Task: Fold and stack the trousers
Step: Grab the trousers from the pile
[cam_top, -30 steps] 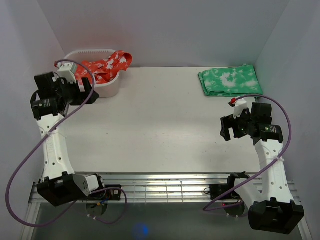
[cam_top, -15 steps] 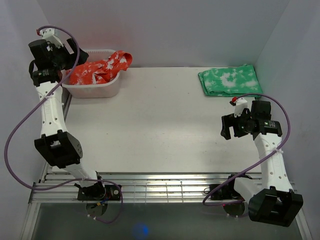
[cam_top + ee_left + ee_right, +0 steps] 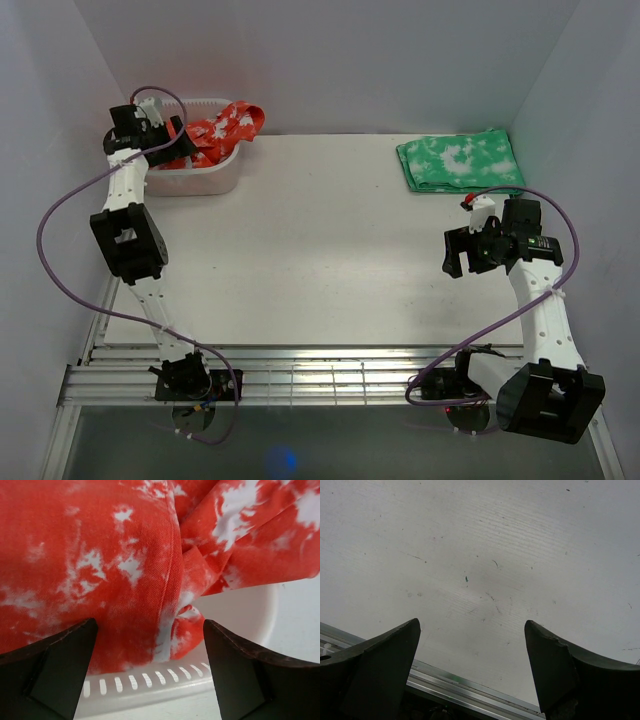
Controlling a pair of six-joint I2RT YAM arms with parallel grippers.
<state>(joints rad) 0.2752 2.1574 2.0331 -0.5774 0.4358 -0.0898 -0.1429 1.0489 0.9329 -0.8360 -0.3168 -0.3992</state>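
Since a second ago the left gripper (image 3: 165, 130) has been carried out past the basket (image 3: 205, 180) and brought back over it, while the right gripper (image 3: 455, 255) is found where it was. A flat white table (image 3: 300, 240), lightly scratched, is enclosed by plain pale walls (image 3: 330, 60) on three sides, and ribbed metal rails (image 3: 330, 378) are set along its near edge. One basket, one pair of trousers (image 3: 215, 130), one folded green cloth (image 3: 460, 163), two grippers and two purple cables (image 3: 60, 215) are counted. The basket is of white plastic, rounded, with a slotted rim. The trousers, soft red-orange cloth blotched with white, are heaped crumpled in it, one part draped over its right rim. They are seen directly ahead of the left jaws, which are held wide apart and grip nothing, the slotted rim just below them. The right jaws are likewise spread wide above bare table, and the green cloth, blotched white, is laid well beyond them
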